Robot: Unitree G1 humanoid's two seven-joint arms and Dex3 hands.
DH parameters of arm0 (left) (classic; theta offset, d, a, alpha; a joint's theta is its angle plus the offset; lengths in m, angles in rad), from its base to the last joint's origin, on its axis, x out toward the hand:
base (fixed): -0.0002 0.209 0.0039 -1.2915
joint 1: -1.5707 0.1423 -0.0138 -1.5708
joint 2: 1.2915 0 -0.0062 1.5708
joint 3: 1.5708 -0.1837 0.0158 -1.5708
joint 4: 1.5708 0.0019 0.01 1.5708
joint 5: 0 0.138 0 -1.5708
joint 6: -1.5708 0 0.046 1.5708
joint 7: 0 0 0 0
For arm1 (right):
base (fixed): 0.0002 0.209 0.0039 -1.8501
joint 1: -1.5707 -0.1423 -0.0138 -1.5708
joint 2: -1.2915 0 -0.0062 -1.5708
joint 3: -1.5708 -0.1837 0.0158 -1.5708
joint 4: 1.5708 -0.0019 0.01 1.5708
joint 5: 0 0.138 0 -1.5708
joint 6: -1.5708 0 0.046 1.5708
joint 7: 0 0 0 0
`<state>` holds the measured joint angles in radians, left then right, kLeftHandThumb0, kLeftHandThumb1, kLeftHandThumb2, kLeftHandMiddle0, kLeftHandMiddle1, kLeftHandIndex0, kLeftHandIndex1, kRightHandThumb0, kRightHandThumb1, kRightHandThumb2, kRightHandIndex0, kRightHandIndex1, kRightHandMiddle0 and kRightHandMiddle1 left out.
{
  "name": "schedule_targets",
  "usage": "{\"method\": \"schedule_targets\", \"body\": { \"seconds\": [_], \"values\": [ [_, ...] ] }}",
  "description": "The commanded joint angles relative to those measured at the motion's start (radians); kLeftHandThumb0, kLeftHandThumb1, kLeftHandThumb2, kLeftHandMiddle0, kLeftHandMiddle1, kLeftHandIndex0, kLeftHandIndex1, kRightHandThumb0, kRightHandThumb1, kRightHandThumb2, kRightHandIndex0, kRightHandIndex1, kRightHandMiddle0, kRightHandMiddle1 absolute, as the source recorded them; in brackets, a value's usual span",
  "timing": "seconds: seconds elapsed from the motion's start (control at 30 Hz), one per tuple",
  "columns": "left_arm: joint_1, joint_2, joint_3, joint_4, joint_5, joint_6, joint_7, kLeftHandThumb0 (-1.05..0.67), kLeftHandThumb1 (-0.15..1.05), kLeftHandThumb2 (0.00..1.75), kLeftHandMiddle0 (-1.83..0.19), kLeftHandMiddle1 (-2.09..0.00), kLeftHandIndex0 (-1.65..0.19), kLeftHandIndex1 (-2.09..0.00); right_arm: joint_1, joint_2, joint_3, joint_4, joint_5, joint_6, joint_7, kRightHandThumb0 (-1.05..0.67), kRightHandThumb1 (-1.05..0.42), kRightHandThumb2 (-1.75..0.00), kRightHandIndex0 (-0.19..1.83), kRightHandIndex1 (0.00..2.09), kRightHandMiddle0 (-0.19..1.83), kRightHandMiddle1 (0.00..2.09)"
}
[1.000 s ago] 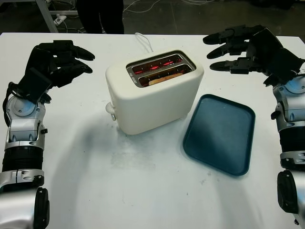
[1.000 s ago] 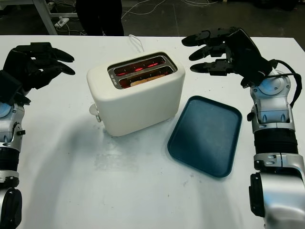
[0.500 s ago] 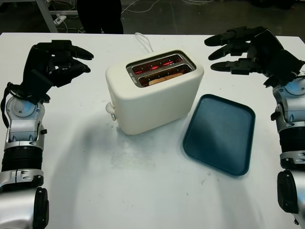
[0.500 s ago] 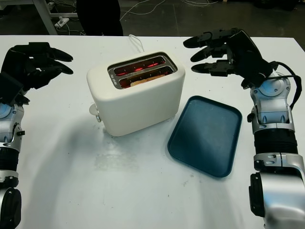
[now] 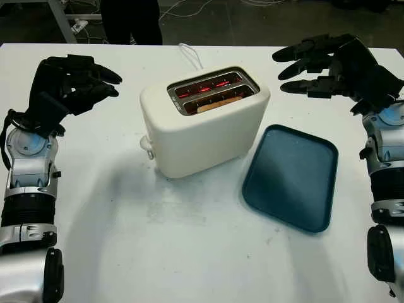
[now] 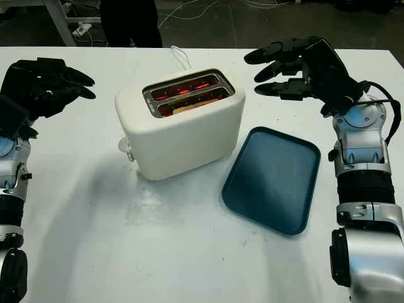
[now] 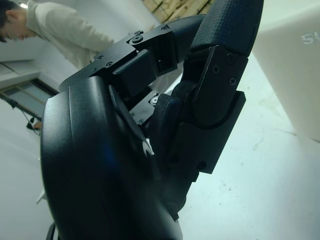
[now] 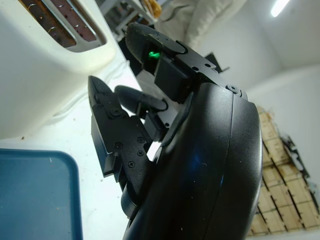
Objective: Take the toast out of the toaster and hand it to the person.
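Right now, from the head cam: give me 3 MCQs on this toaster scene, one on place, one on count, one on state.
1. Where does the blue tray lie relative to the toaster?
A. on the robot's right of it
B. on the robot's left of it
C. on top of it

2. How many slots does the toaster have?
A. one
B. two
C. four

3. What does the right hand hold?
A. the toast
B. the tray
C. nothing

Key: 1 A, the tray lies on the white table beside the toaster's right end. 2 B, two slots glow red on top, with the toast in the nearer one. 3 C, the right hand is open above the table, past the tray; the left hand is mostly closed, on the toaster's other side.
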<state>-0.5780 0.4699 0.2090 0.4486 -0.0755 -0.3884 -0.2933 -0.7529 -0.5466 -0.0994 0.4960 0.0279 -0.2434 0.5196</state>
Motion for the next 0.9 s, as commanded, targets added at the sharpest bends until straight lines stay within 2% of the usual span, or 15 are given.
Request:
{"method": "schedule_targets", "body": {
  "seconds": [0.0,0.2,0.5,0.87],
  "values": [
    [-0.013,0.010,0.002,-0.003,0.007,0.001,0.010,-1.05,0.92,0.01,-1.19,-0.60,-1.25,-0.40,-0.005,0.002,-0.002,-0.016,0.008,0.006,-0.007,0.03,-0.78,0.00,0.78,0.80,0.97,0.17],
    [-0.011,0.004,0.002,-0.013,-0.004,0.012,0.009,-1.05,0.90,0.00,-1.22,-0.60,-1.24,-0.36,-0.008,0.008,-0.014,0.002,0.034,-0.010,0.009,0.12,-0.80,-0.01,0.80,0.86,0.98,0.19],
    [-0.009,0.003,-0.002,-0.032,-0.005,0.038,0.004,-1.05,0.84,0.00,-1.23,-0.60,-1.25,-0.33,-0.014,0.003,-0.008,0.020,0.024,-0.050,-0.005,0.12,-0.82,-0.01,0.81,0.92,1.00,0.22],
    [-0.014,-0.002,0.001,-0.019,-0.006,0.021,0.011,-1.05,0.91,0.02,-1.21,-0.57,-1.24,-0.30,-0.018,0.000,-0.002,0.020,0.011,-0.048,-0.019,0.14,-0.83,-0.01,0.82,0.93,1.00,0.24]
  ]
}}
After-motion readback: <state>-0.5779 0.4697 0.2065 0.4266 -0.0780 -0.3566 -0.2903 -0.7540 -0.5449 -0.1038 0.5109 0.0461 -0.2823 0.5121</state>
